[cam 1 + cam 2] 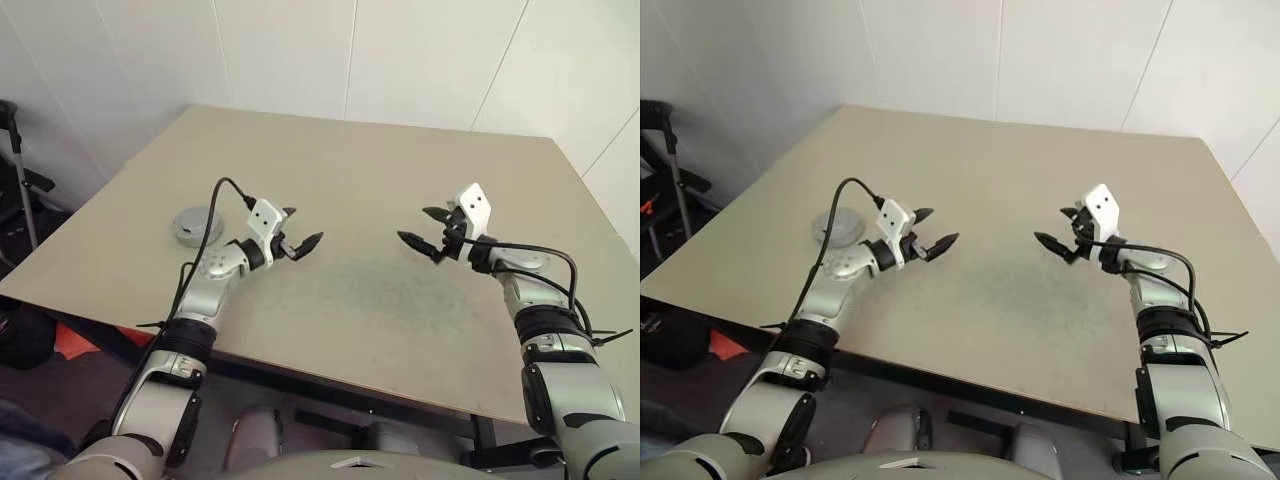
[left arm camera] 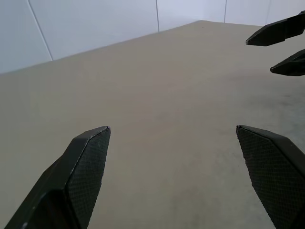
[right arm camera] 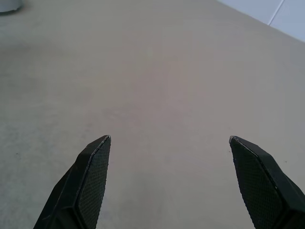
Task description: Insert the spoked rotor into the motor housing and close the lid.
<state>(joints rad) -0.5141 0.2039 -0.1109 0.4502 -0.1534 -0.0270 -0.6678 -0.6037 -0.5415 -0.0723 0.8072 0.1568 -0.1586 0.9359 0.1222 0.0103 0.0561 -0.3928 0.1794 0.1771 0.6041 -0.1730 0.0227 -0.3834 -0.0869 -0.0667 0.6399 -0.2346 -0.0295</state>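
Observation:
A low round grey unit, the motor housing (image 1: 197,226), sits near the table's left edge, and its edge also shows in the right wrist view (image 3: 9,5). Its top looks like a grey disc with a darker centre, the lid (image 1: 196,222), lying flat on it. Its inside is hidden, and the spoked rotor is out of view. My left gripper (image 1: 305,226) hovers open and empty to the right of the housing, pointing toward the table's middle. My right gripper (image 1: 412,223) faces it from the right, open and empty. Its black fingertips (image 2: 276,33) reach into the left wrist view.
The beige table (image 1: 380,160) has a worn grey patch between the grippers. White wall panels rise behind its far edge. A black stand (image 1: 15,170) is by the wall at the left, and an orange item (image 1: 75,340) lies on the floor below the near-left edge.

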